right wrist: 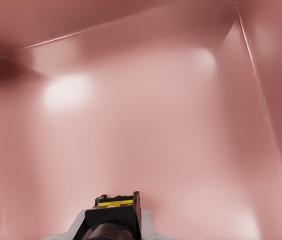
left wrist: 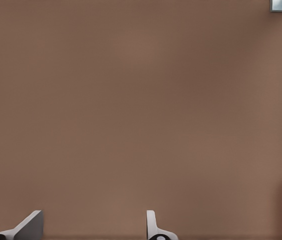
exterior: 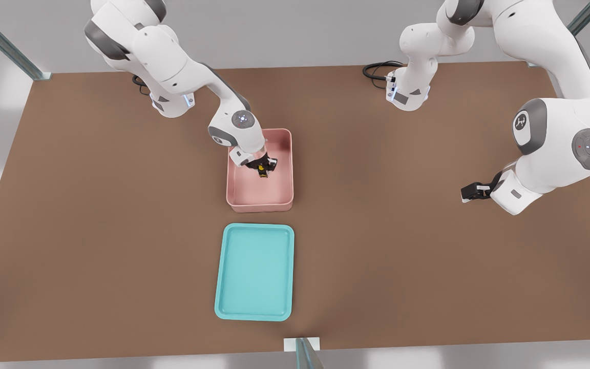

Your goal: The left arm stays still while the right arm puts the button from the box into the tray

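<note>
My gripper is down inside the box, below the rim, toward the far half of the interior and roughly centred between the side walls in the front view. My right arm reaches in from the front view's upper left, wrist over the box's far-left corner. Jaws are closed narrow on the button: in the front view a spot of yellow shows in the middle of the black finger cluster, and in the right wrist view the button sits wedged between my fingers, black body with a yellow strip on its upper edge, pale finger pads hugging it on both sides. Can't tell from either view whether the button is touching the box floor or just clear of it; the wrist view shows only pink floor and walls around it, with a couple of bright highlights. The tray lies on the brown table, on the near side of the box in the front view, long axes roughly in line, a strip of bare table between them, not touching. Tray sits flat, turquoise, low rim all around. A black cable loops at the far table edge.
</note>
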Available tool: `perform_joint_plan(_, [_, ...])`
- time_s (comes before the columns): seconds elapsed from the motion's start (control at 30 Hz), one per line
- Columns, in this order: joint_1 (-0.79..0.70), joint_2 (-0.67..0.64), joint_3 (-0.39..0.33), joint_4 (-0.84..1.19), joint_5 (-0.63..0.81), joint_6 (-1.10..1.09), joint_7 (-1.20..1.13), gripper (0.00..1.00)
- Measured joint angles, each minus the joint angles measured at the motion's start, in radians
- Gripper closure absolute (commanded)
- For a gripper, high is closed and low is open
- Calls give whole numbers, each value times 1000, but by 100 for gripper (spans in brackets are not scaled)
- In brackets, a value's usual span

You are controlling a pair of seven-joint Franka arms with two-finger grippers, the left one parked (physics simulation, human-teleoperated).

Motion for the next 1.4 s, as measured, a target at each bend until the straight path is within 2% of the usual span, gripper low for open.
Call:
perform_joint_plan(0.23, [-5, -90, 0, 2, -6, -21, 9, 52])
perform_joint_plan(0.33, [-57, -146, 21, 8, 7, -67, -6, 52])
perform_joint_plan(0.53, [-86, -230, 51, 127, 230, -208, -111, 53])
perform_joint_plan(0.67, [-209, -224, 50, 232, 311, -288, -229, 54])
perform_joint_plan(0.77, [-278, -143, 50, 369, 335, -346, -328, 54])
perform_joint_plan(0.93, [-290, 98, 56, 683, 339, -408, -473, 55])
perform_joint_plan(1.03, [-311, 207, 46, 788, 326, -430, -555, 55])
perform_joint_plan(1.13, [-311, 387, 29, 964, 319, -441, -642, 56])
perform_joint_plan(1.23, [-248, 548, 17, 1159, 316, -447, -720, 56])
perform_joint_plan(1.27, [-236, 569, 15, 1185, 315, -447, -742, 41])
perform_joint_plan(1.3, [-228, 585, 14, 1199, 312, -447, -761, 0])
perform_joint_plan(1.4, [-221, 604, 13, 1211, 310, -442, -815, 0])
